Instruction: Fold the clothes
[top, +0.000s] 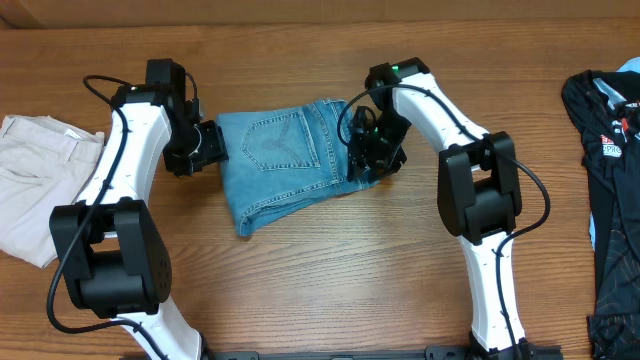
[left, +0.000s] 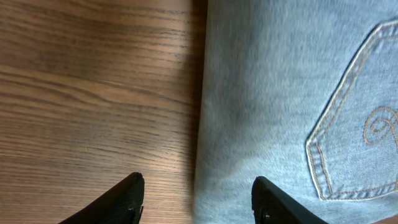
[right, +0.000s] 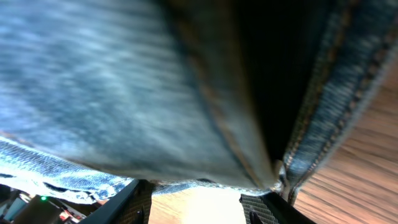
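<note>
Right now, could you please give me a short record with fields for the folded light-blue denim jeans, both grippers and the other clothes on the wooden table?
item: light-blue denim jeans, folded, mid-table, back pocket up
left gripper: open, straddling the jeans' left edge
right gripper: open, at the jeans' right edge, denim close to its camera
other clothes: cream-white trousers far left; black printed garment far right
surface: wooden table

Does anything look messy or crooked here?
A little. The folded light-blue denim jeans lie tilted on the wooden table, and their lower layers poke out unevenly along the near edge. Nothing looks spilled or broken.
</note>
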